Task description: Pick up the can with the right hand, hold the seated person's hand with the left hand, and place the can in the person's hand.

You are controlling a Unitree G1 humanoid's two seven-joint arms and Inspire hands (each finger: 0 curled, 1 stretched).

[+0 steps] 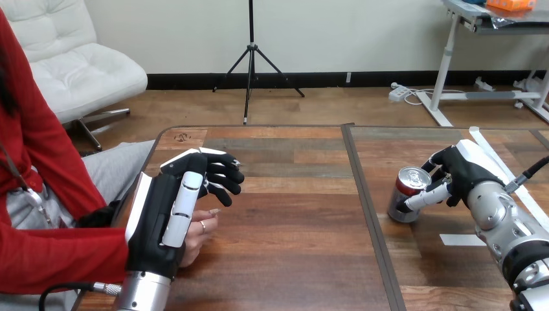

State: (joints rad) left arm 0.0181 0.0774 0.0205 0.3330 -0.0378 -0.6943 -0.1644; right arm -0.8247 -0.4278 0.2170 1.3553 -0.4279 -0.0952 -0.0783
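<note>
There is one can (pixel 409 193), standing right of centre in the frame, and one wooden table (pixel 291 259) that spans the lower half of the frame. Two robot hands are in the frame, the left hand (pixel 162 217) at the lower left and the right hand (pixel 465 173) at the right. One person's hand (pixel 202 228) shows at the lower left. Two white strips lie on the table's right part: one long strip (pixel 480 136) at the upper right of the tabletop and one short strip (pixel 461 240) at the lower right.
</note>
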